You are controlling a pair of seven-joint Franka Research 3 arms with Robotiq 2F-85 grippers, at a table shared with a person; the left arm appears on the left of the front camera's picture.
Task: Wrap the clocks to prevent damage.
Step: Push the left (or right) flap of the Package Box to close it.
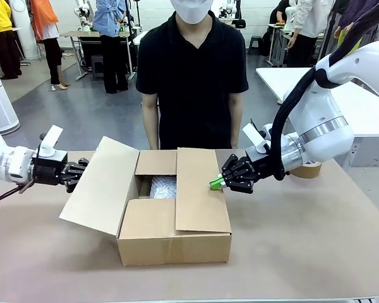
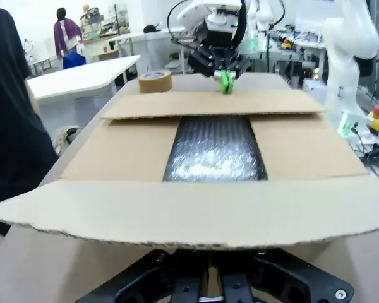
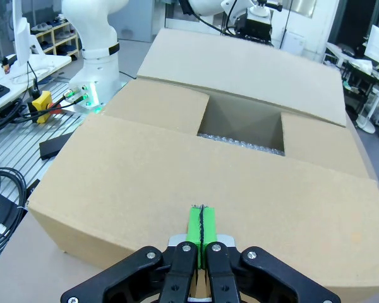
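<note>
A: Grippers?
B: Right gripper [image 1: 216, 184] at 3 o'clock of the box [image 1: 174, 237], green pads pressed together, tips on the folded right flap [image 1: 199, 192]. Left gripper [image 1: 81, 172] at 9, against the raised left flap [image 1: 101, 186]. Its tips are hidden, but it's shut.
A: Wrap?
B: Bubble wrap [image 1: 163, 187] is inside the box, showing between the flaps. Person [image 1: 191, 82] at 12.

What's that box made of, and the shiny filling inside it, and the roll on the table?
The box looks like corrugated cardboard: matte brown, with a wavy edge on one flap. The filling seems clear plastic bubble wrap, glossy and bumpy. The roll is probably brown packing tape.
</note>
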